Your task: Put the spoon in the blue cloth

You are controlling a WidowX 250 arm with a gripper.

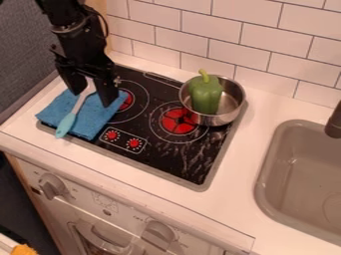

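The spoon (67, 122) lies over the blue cloth (93, 122), its turquoise end towards the counter's front edge and its paler end running up between the fingers of my gripper (92, 99). The jaws stand apart, one finger to each side of it, and I don't see them pinching it. From my camera I can't tell whether a finger touches the cloth, or whether the paler end rests fully on it.

I judge the placing to be as good as done, with the release in hand. The next move calls for a straight lift, jaws kept wide, so that neither finger drags the spoon or rucks up the cloth.

The cloth covers the left corner of the stove (200, 172), close to one of the red rings. Further right on the stove, the pot (230, 109) holds a green pepper (205, 94); it is well apart from the cloth and shouldn't hinder a lift. Beyond it are the sink (293, 164) and the tap (334, 123). The tiled wall (193, 25) behind is what I'd watch if I backed the arm away.
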